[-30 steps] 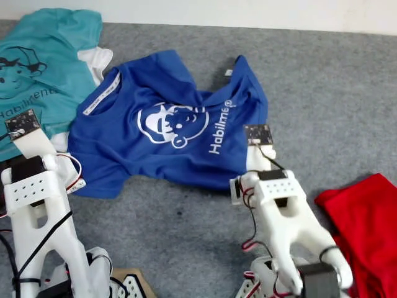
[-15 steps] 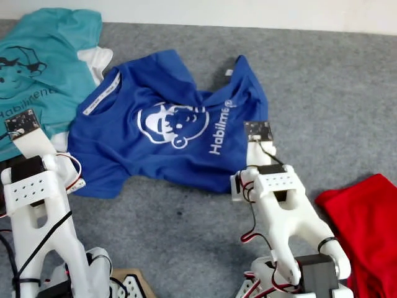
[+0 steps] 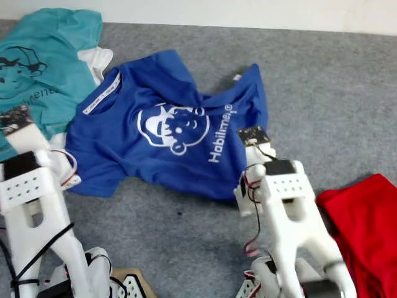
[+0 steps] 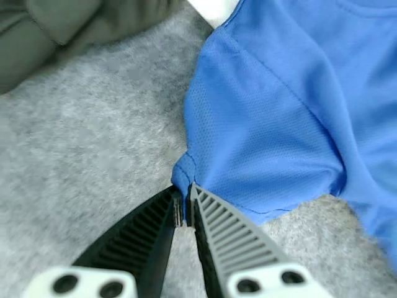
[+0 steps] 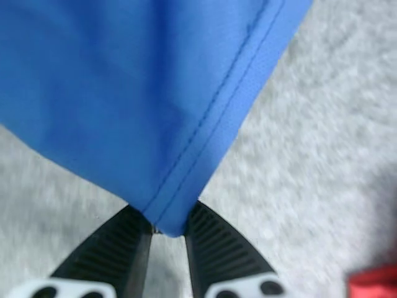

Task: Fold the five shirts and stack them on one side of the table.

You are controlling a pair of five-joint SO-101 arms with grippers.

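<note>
A blue shirt (image 3: 167, 133) with a white print lies crumpled in the middle of the grey table. My left gripper (image 4: 185, 214) is shut on the edge of its sleeve (image 4: 260, 143), at the shirt's near left corner (image 3: 77, 180). My right gripper (image 5: 166, 228) is shut on the hem of the blue shirt (image 5: 186, 99), at its near right corner (image 3: 245, 186). A teal shirt (image 3: 37, 68) lies at the far left, partly under the blue one. A red shirt (image 3: 363, 226) sits at the near right edge.
A white garment (image 3: 98, 61) peeks out between the teal and blue shirts. An olive-grey cloth (image 4: 56, 28) lies beyond the sleeve in the left wrist view. Bare grey felt (image 3: 329, 93) spreads to the right and far side.
Both arms have shifted slightly, dragging the blue shirt; its near right corner moved toward the front and its print has turned a little. The left arm's wrist moved left.
</note>
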